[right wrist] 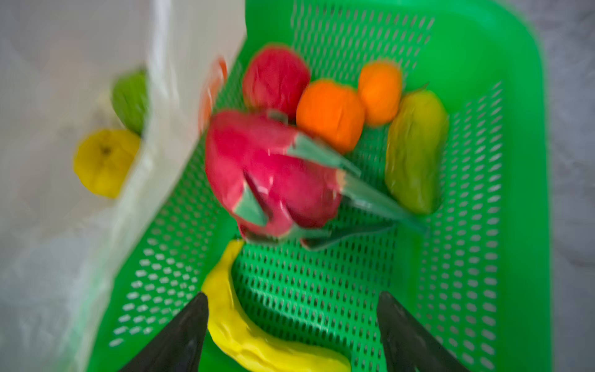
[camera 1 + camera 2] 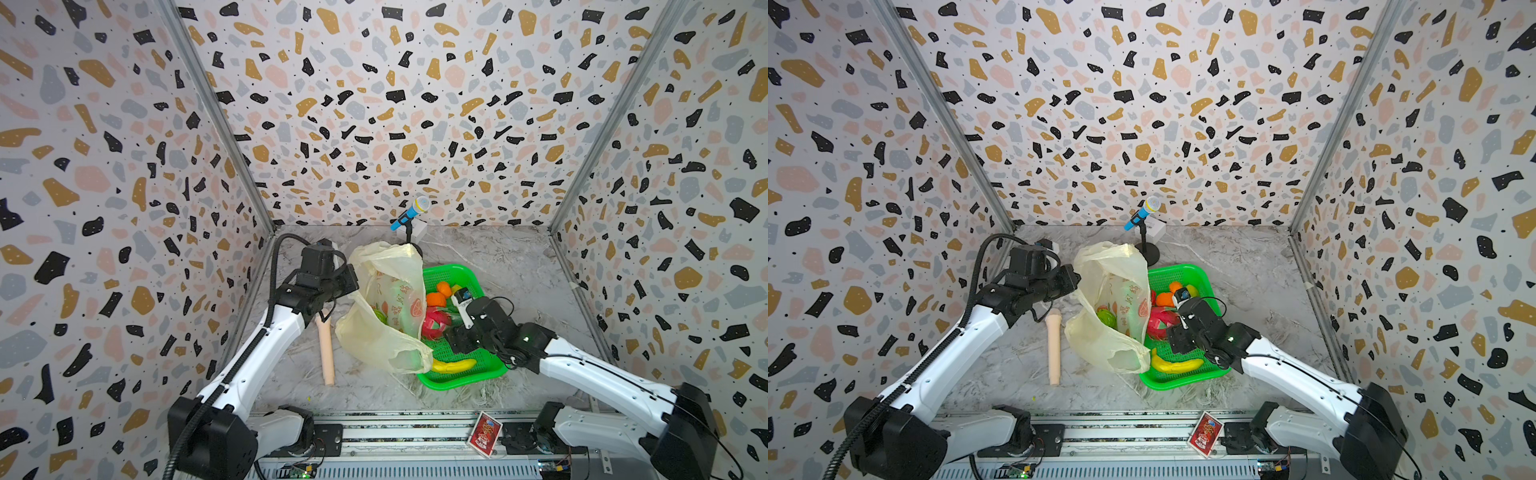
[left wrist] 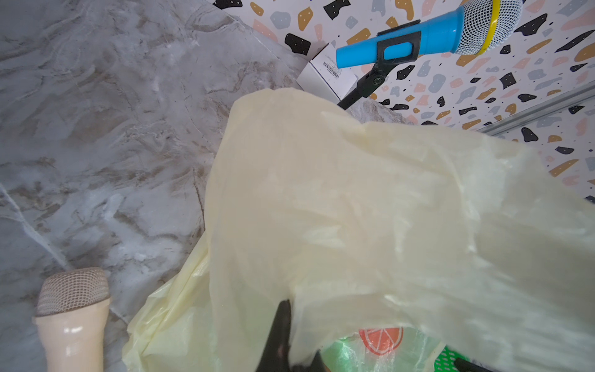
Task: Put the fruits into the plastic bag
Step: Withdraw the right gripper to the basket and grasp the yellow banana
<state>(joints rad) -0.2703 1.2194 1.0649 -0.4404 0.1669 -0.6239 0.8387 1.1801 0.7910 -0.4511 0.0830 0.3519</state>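
The pale-yellow plastic bag point(image 2: 386, 307) point(image 2: 1113, 307) stands open left of the green basket point(image 2: 469, 378). My left gripper point(image 3: 289, 319) point(image 2: 353, 286) is shut on the bag's rim. Inside the bag lie a bumpy green fruit point(image 1: 130, 100) and a lemon point(image 1: 103, 161). The basket holds a dragon fruit point(image 1: 267, 167), two oranges point(image 1: 330, 114) point(image 1: 380, 91), a mango point(image 1: 415, 151), a red round fruit point(image 1: 275, 80) and a banana point(image 1: 244, 335). My right gripper point(image 1: 293, 296) point(image 2: 455, 340) hangs open over the basket, the banana lying below, close to one finger.
A beige microphone-shaped cylinder point(image 2: 326, 349) lies left of the bag. A blue toy microphone point(image 2: 409, 214) on a black stand and a white box point(image 3: 325, 74) are at the back wall. A red card pack point(image 2: 484, 432) rests on the front rail. Patterned walls enclose three sides.
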